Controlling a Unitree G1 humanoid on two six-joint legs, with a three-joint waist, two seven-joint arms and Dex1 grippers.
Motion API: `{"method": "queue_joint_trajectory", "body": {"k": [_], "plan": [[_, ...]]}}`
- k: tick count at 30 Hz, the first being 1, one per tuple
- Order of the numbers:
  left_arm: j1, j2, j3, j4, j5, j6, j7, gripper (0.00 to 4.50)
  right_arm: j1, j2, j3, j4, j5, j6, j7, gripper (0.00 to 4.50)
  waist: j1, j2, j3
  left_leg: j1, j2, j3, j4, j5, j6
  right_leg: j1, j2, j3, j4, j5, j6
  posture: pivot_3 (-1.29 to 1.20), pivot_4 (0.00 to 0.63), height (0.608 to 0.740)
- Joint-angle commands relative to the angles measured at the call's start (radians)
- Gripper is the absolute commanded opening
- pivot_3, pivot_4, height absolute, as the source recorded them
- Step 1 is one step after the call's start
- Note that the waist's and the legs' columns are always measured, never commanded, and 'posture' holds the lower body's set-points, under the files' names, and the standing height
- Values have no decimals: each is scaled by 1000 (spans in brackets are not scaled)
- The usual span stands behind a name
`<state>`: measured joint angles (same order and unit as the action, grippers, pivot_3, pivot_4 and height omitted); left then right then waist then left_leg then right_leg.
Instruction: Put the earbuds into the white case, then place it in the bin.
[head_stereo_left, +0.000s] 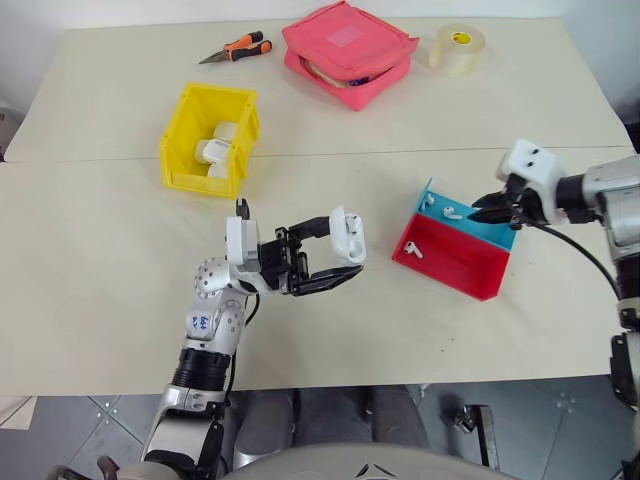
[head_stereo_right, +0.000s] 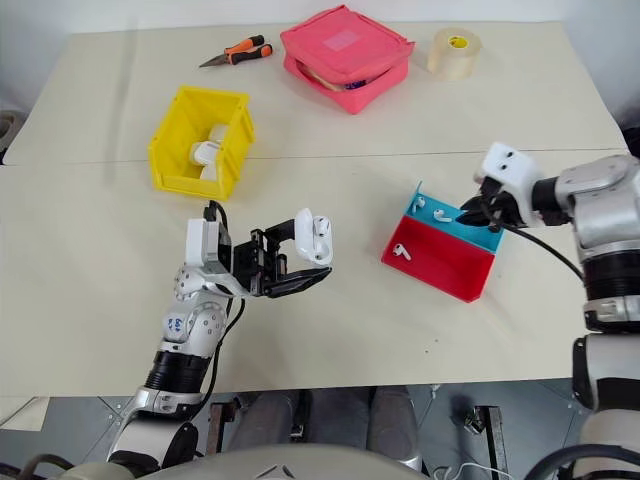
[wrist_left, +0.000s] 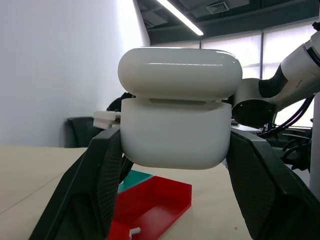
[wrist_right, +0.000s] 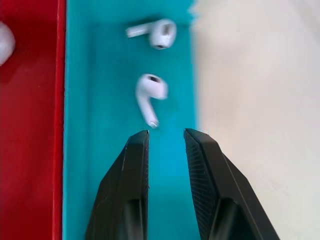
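Note:
My left gripper (head_stereo_left: 340, 254) is shut on the white case (head_stereo_left: 348, 235), held above the table in front of me. In the left wrist view the case (wrist_left: 176, 117) sits between both fingers with a thin gap under its lid. My right gripper (head_stereo_left: 476, 213) hovers over the blue tray (head_stereo_left: 470, 229), jaws a little apart and empty. Just past its tips (wrist_right: 165, 134) lies one earbud (wrist_right: 152, 94), with a second earbud (wrist_right: 160, 33) beyond it. A third earbud (head_stereo_left: 413, 250) rests in the red tray (head_stereo_left: 455, 265). The yellow bin (head_stereo_left: 178, 140) stands at the far left with white items inside.
A pink zip pouch (head_stereo_left: 348, 48), a clear tape roll (head_stereo_left: 458, 48) and orange-handled pliers (head_stereo_left: 238, 48) lie along the far side of the table. The red and blue trays sit side by side at the right.

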<state>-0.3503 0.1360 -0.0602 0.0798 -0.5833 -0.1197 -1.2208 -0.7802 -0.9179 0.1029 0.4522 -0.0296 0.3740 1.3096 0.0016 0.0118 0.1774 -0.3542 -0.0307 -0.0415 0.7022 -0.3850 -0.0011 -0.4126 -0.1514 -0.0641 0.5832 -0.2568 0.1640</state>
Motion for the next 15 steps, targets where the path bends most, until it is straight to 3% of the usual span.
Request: {"method": "queue_joint_trajectory", "body": {"k": [1, 14, 15], "plan": [[-18, -2, -8, -5, -7, 7, -10, 2755, 38, -12, -18, -41, 18, 1, -19, 1114, -2, 0, 0, 0, 0, 0, 0, 0, 0, 0, 0, 0, 0, 0, 0, 0, 150, 740], [-14, 2, -2, -46, -4, 29, 17, 2755, -134, 106, 136, 145, -71, -102, -10, 1114, 0, 0, 0, 0, 0, 0, 0, 0, 0, 0, 0, 0, 0, 0, 0, 0, 150, 740], [-12, 2, -2, -50, -4, 30, 22, 2755, -150, 116, 144, 174, -83, -126, -29, 1514, 0, 0, 0, 0, -1, -1, 0, 0, 0, 0, -1, 0, 0, 0, 0, 0, 150, 740]]}}
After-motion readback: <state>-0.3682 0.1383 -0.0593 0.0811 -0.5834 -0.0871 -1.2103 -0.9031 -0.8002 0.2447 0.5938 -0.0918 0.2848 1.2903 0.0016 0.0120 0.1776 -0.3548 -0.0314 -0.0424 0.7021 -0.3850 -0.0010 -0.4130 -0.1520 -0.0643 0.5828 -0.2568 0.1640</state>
